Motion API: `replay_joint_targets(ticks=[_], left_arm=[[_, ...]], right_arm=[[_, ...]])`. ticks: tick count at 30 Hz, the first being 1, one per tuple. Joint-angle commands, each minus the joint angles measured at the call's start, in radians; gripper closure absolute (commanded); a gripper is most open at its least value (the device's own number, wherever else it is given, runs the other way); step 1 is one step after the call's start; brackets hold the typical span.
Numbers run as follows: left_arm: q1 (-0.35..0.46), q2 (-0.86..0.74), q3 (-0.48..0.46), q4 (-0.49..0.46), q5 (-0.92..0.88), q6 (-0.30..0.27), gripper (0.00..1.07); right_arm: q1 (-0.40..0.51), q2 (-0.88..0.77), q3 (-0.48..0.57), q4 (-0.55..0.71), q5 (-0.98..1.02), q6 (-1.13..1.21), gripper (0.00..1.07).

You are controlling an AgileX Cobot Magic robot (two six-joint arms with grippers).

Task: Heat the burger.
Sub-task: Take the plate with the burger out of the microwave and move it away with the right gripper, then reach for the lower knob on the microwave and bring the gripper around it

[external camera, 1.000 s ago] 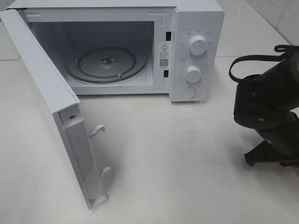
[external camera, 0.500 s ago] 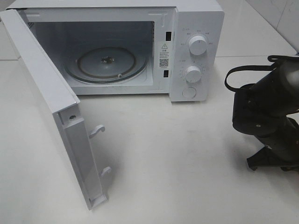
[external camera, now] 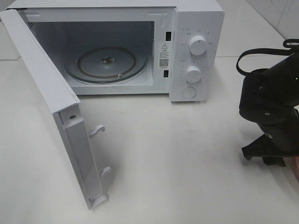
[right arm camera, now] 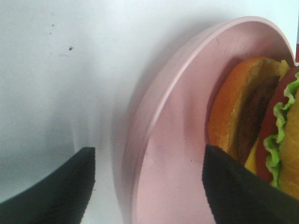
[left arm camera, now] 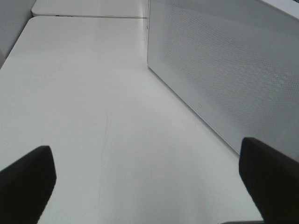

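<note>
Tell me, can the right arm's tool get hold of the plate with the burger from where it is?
Probably yes: the right tool is open and straddles the pink plate's rim, with the burger just beyond and nothing between.

A white microwave stands door open on the white table, near a pink plate.

The burger lies on a pink plate, near the plate's far side. It shows an orange-brown bun, a dark patty, a red slice, curly green lettuce and a bit of yellow. Only part of it shows.
</note>
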Motion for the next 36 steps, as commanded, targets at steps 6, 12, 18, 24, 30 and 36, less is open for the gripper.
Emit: replay_joint_targets(ticks=[6, 12, 18, 24, 30, 36], left_arm=[[-0.001, -0.007, 0.003, -0.001, -0.013, 0.000, 0.07], [-0.001, -0.007, 0.003, -0.001, -0.013, 0.000, 0.07], [-0.001, -0.007, 0.003, -0.001, -0.013, 0.000, 0.07], [-0.001, -0.007, 0.003, -0.001, -0.013, 0.000, 0.07], [-0.001, -0.007, 0.003, -0.001, -0.013, 0.000, 0.07], [-0.001, -0.007, 0.003, -0.001, -0.013, 0.000, 0.07]], right_arm=[[-0.004, -0.151, 0.001, 0.162, -0.011, -0.277, 0.35], [-0.004, -0.295, 0.001, 0.257, -0.018, -0.468, 0.35], [-0.004, -0.442, 0.001, 0.375, -0.018, -0.628, 0.35], [-0.004, -0.556, 0.001, 0.502, -0.008, -0.828, 0.35], [-0.004, -0.702, 0.002, 0.761, -0.010, -1.040, 0.35], [-0.004, -0.811, 0.002, 0.875, -0.003, -1.129, 0.35]])
